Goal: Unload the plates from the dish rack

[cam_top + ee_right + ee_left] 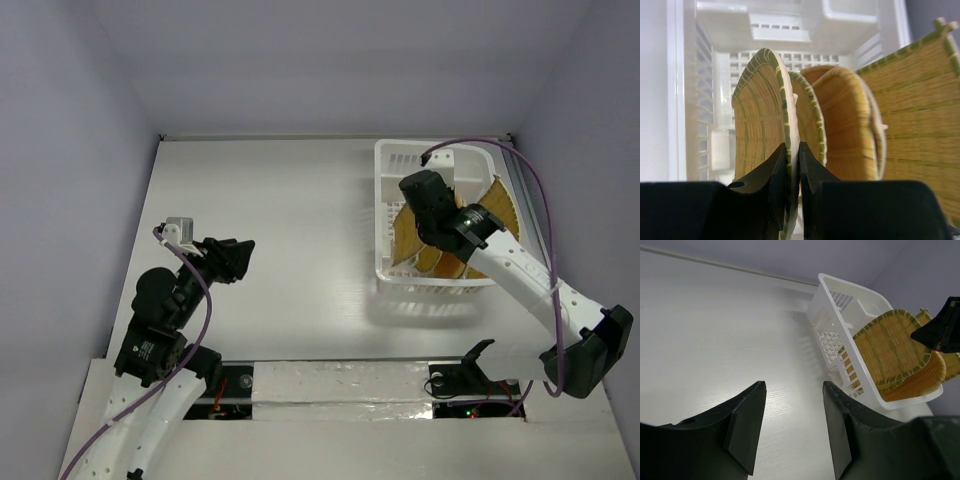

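From where I stand, the white table (280,220) fills the space. On its far right sits the dish rack (383,215), with its long side running away from the arms. Inside it the plates (840,120) stand on edge in a row across the rack, broad faces turned left and right and rims up. The rightmost plate (920,115) leans outward over the right wall. The right gripper (792,150) reaches in from above, pinched narrow on the upper rim of the leftmost plate (757,130), one finger on each face. The left gripper (792,387) hangs over bare table on the left, well apart from the rack. It is spread wide, holds nothing and is aimed toward the rack.
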